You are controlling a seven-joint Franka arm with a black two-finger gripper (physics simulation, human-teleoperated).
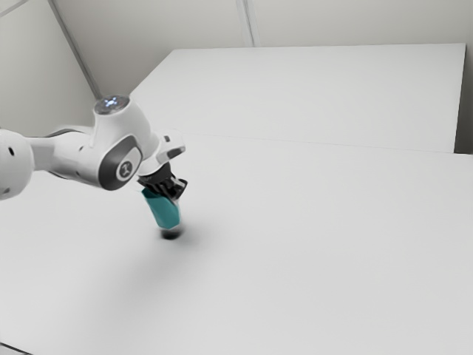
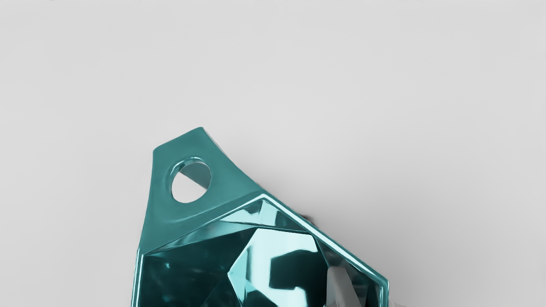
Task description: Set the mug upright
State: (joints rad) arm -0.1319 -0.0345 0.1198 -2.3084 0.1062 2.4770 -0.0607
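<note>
The teal, many-sided mug is in the exterior view directly below the gripper, its body leaning a little and its base close above or on a dark shadow; I cannot tell whether it touches the table. In the wrist view I look into the open mouth of the mug, with its holed handle at one corner. The gripper has one grey finger inside the mug and a sliver of the other outside, pinching the wall between them. The mug's underside is hidden.
A broad white table surrounds the mug. A raised seam or edge runs across it farther back, with another white surface beyond. A dark cable lies at the exterior view's lower left corner.
</note>
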